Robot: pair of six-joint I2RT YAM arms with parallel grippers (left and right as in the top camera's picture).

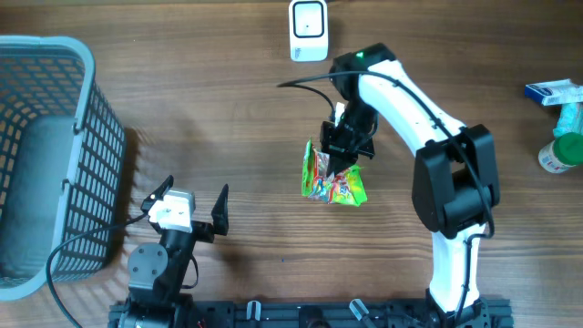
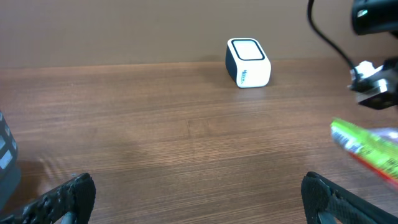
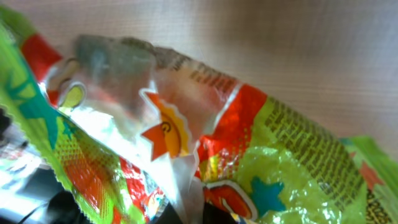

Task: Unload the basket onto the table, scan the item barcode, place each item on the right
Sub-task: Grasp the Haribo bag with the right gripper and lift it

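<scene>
Currently, my right jaws are clenched on the snack packet (image 1: 334, 185), gripping it at its far edge. The packet is at the centre of the table (image 1: 228, 118), on the near side of the scanner (image 1: 308, 29) and well apart from it. Its wrapper is green with red, orange and yellow print, crumpled, with a clear patch. In the right wrist view the wrapper fills almost the whole picture and lies tilted across it; the fine print is too blurred to read. Whether the packet's near edge touches the table, I cannot tell.

The scanner is a small white unit with a dark side, standing upright at the far edge of the table, near its middle. Its top bears a rounded-square window.

My right arm (image 1: 428, 118) reaches from the near right toward the far centre, bent at the elbow. It has a green light near its wrist, and a black cable (image 1: 305, 82) curves off to the left.

My left jaws are released, standing at full spread. Both finger pads (image 2: 68, 198) show in the bottom corners of the left wrist view, well above bare table. My left arm (image 1: 150, 264) is at the near left, just beside the grey basket (image 1: 86, 137) on the left edge.

At the far right edge lie a blue-and-white box (image 1: 552, 91) and a green-topped bottle (image 1: 557, 155), near each other.
</scene>
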